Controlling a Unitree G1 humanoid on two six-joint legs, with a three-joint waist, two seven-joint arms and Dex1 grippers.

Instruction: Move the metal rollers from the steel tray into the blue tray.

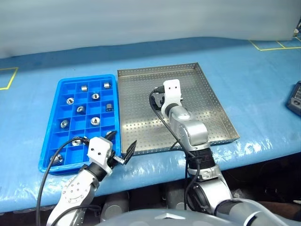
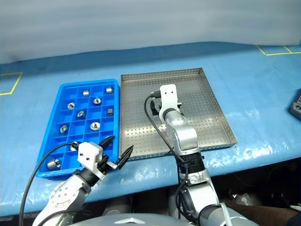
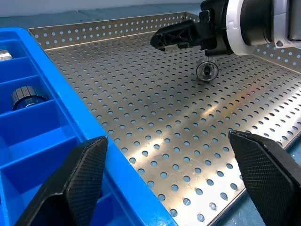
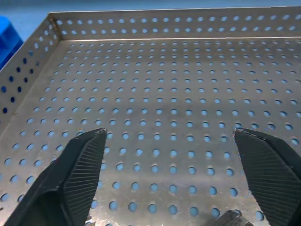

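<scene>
Rollers point(image 1: 95, 121) sit in the blue tray point(image 1: 52, 145) on the blue worktop point(image 1: 254, 84); one roller point(image 3: 207, 70) lies in the steel tray point(image 1: 211, 108) under the wide right hand point(image 4: 169, 188). Left hand point(image 1: 120, 149) gapes, empty, nearby.

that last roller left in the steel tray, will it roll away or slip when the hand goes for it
The small shiny silver metal roller on the perforated silver steel tray is round, so a sideways nudge would probably send it rolling. Its polished surface looks slippery, so an off-centre pinch may let it squirt out. It is likely stiff and heavy for its size.
</scene>
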